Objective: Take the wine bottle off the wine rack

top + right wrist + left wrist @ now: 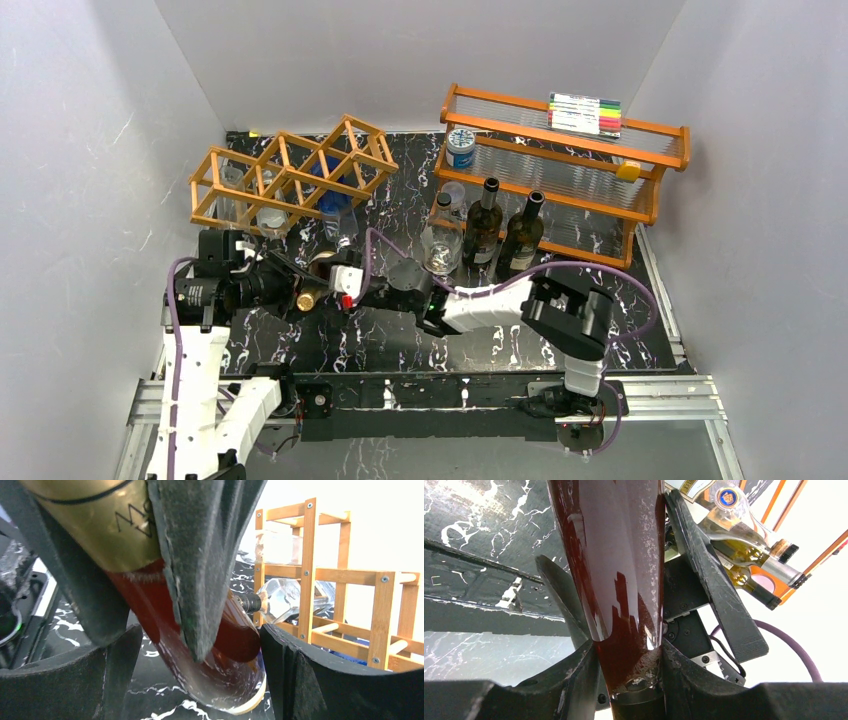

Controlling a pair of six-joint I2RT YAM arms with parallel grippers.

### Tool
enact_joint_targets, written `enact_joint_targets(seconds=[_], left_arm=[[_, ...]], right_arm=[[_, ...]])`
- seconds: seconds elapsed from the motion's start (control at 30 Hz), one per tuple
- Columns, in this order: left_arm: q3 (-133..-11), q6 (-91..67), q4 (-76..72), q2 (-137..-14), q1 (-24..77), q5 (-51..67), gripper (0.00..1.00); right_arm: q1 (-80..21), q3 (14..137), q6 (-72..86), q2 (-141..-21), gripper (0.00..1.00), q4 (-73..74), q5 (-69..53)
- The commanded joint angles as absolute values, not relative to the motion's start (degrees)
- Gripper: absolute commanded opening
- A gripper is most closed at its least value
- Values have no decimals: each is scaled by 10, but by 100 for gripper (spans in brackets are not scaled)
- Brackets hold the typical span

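Note:
The wine bottle (322, 268), dark red glass with a gold foil neck (100, 525), hangs in front of the wine rack (290, 170), clear of its cells. My left gripper (300, 293) is shut on the bottle's neck (629, 665), one finger pressed on each side. My right gripper (342, 282) stands open around the bottle's wider body (225, 645). Marble shows between its left finger (115, 670) and the glass. The rack's wooden sticks (310, 575) stand just beyond the bottle's base.
A clear bottle (285, 597) lies in a rack cell. To the right is an orange three-tier shelf (570, 160) with a marker pack (585, 113) and a jar (461, 147). Two dark bottles (485, 225) and a clear one (440, 240) stand before it.

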State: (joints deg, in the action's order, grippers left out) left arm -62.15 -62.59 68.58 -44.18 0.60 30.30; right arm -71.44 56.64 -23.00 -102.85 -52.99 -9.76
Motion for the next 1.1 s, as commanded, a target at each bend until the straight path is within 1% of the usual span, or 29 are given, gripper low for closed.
enact_joint_targets(seconds=[0.0, 0.1, 0.13, 0.17, 0.2, 0.23, 0.3, 0.33, 0.43, 0.53, 0.57, 0.73, 0.83, 1.0, 1.07], left_arm=[[-643, -631, 567, -412, 7, 428, 0], [-643, -630, 569, -413, 7, 431, 0], [-643, -630, 567, -414, 8, 432, 0], [-643, -630, 567, -414, 7, 434, 0], [-643, -630, 566, -415, 7, 436, 0], [-643, -630, 565, -415, 8, 437, 4], [-643, -629, 563, -416, 7, 438, 27], [-643, -629, 562, -416, 7, 436, 39], [-643, -618, 553, -418, 7, 432, 60], [-655, -585, 553, -428, 7, 421, 85], [-662, -572, 555, -431, 7, 413, 89], [-712, -493, 583, -438, 7, 335, 93], [-744, -445, 601, -439, 8, 277, 94], [-787, -386, 614, -441, 8, 161, 96], [-803, -366, 614, -443, 8, 120, 96]], right_arm=[[-725, 614, -250, -1073, 98, -649, -80], [-726, 631, -251, -1095, 97, -666, -56], [-726, 633, -251, -1101, 95, -669, -48], [-726, 632, -254, -1102, 91, -671, -44], [-726, 627, -256, -1101, 85, -674, -43], [-725, 621, -257, -1098, 75, -676, -43], [-726, 610, -253, -1092, 48, -678, -35], [-726, 604, -251, -1089, 40, -680, -31], [-726, 585, -246, -1079, 32, -685, -17], [-726, 565, -238, -1065, 21, -684, -4], [-726, 561, -236, -1060, 18, -682, -2], [-726, 540, -212, -1022, 11, -652, 32], [-724, 523, -191, -987, 10, -623, 52], [-718, 510, -125, -925, 6, -530, 76], [-713, 511, -98, -902, 2, -491, 88]])
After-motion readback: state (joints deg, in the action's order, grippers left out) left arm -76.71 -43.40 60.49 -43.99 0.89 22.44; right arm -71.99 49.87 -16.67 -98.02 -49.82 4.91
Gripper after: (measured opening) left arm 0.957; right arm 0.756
